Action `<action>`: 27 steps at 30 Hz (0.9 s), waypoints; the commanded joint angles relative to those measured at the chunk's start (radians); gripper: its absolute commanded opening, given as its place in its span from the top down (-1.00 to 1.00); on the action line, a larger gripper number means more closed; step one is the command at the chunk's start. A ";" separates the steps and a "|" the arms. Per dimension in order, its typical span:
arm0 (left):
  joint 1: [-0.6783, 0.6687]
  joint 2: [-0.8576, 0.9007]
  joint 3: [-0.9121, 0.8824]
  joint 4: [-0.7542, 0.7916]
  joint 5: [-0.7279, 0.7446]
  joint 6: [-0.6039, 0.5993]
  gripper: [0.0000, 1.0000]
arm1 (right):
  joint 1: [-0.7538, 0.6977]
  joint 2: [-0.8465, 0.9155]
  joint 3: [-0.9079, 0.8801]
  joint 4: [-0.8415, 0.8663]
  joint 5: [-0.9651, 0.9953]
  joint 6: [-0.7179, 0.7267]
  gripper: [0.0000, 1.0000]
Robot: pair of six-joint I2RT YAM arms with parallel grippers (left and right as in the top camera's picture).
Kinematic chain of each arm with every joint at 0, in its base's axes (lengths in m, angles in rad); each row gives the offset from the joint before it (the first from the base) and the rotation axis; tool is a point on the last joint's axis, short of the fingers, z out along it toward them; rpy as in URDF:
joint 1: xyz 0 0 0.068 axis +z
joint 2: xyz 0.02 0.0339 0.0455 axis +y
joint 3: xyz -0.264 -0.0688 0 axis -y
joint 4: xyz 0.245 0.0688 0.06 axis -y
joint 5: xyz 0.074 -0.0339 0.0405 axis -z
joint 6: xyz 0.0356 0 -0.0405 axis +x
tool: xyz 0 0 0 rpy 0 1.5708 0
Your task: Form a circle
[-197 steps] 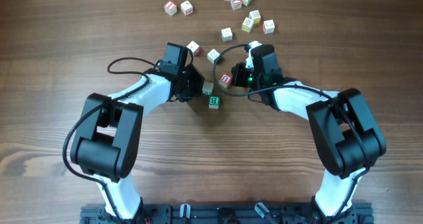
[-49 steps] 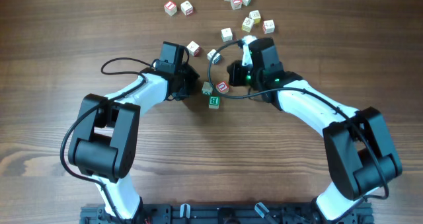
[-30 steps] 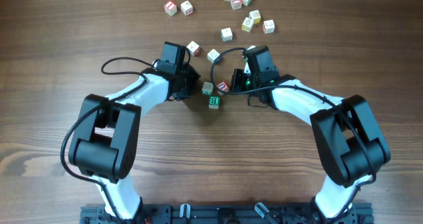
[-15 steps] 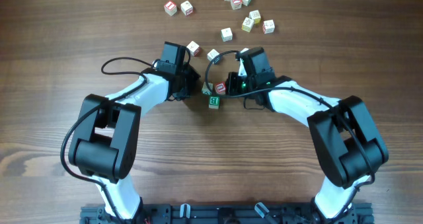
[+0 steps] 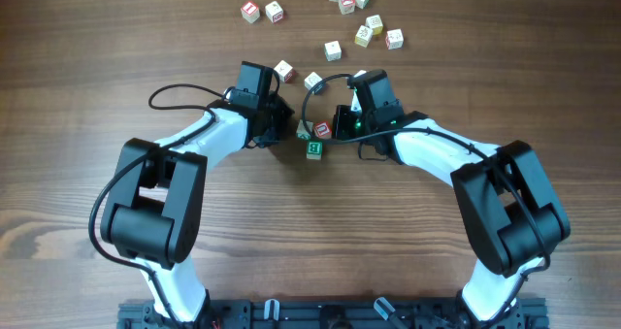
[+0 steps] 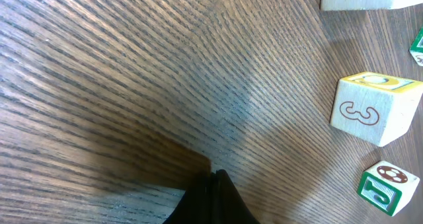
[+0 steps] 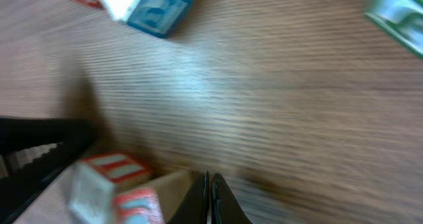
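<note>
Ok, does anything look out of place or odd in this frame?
Nothing damaged or spilled. The loose cubes lie scattered toward the far side, with no ring anywhere; only the three-cube cluster sits between the shut left claw and right claw.

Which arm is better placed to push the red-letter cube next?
Right. The right gripper, shut, sits just beside the red-letter cube; the left gripper, also shut, has only bare table at its tips.

Fifteen cubes [image 5: 333, 49] on one desk [image 5: 78, 57], three clustered. Two arms [image 5: 213, 130]: one left gripper [image 6: 213, 184], one right gripper [image 7: 210, 184].
</note>
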 commanded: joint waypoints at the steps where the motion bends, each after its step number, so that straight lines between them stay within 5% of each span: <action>1: 0.005 0.076 -0.057 -0.039 -0.116 -0.008 0.92 | -0.003 -0.038 -0.003 -0.051 0.133 0.058 0.91; 8: 0.043 0.076 -0.057 -0.102 -0.130 -0.085 0.91 | -0.001 -0.166 -0.003 -0.058 0.127 -0.002 0.91; 15: 0.126 0.076 -0.058 -0.150 -0.146 -0.107 0.92 | 0.057 -0.171 -0.003 -0.073 0.084 -0.018 0.91; 19: 0.128 0.076 -0.064 -0.145 -0.148 -0.107 0.92 | 0.092 -0.171 -0.003 -0.110 0.135 0.115 0.91; 27: 0.127 0.076 -0.064 -0.141 -0.144 -0.107 0.92 | 0.182 -0.154 -0.003 -0.100 0.168 0.033 0.91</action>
